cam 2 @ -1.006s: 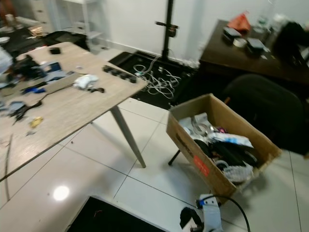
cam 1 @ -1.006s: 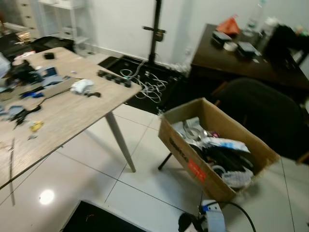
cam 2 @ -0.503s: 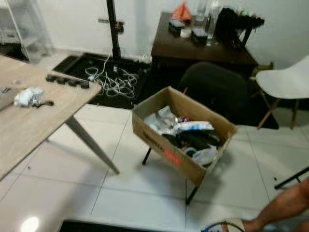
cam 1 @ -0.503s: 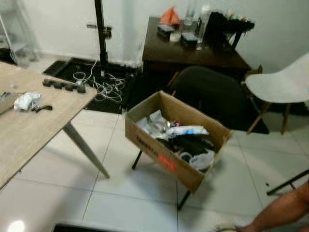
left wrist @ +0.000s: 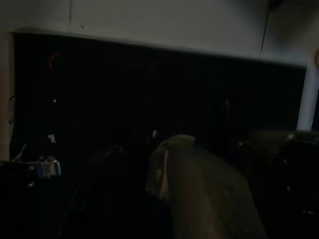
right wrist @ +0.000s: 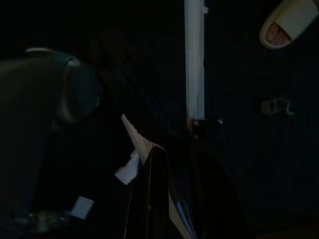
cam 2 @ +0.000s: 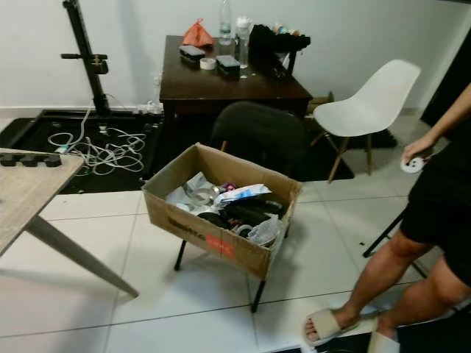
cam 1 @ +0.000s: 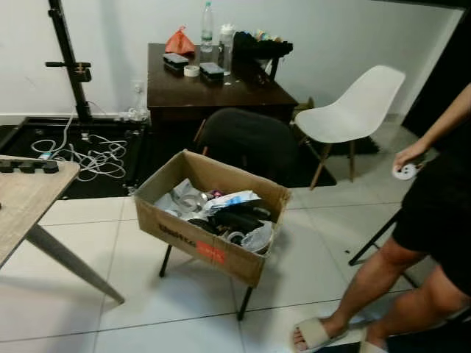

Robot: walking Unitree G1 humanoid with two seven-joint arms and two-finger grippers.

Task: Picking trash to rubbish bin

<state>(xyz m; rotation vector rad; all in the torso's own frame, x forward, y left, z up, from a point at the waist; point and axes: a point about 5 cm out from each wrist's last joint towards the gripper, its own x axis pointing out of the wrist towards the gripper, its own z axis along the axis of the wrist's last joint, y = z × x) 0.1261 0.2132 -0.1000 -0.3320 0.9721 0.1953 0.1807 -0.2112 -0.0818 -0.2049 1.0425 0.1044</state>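
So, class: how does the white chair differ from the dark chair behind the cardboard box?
The white chair is pale with bare wooden legs; the dark chair is black, its legs hidden by the cardboard box. The white chair stands apart, nearer the person. Both have curved backs and are unoccupied.

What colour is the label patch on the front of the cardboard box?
Red-orange, on the brown cardboard box front; clearest in the right eye view.

the room is evenly and brightly lit, and both head views are sharp, with no motion blur. soft shadows fall on the white floor tiles [cam 1: 66,294] under the cardboard box [cam 1: 210,243] and the table leg [cam 1: 70,265]. both wrist views are very dark and murky; only faint pale shapes can be made out.
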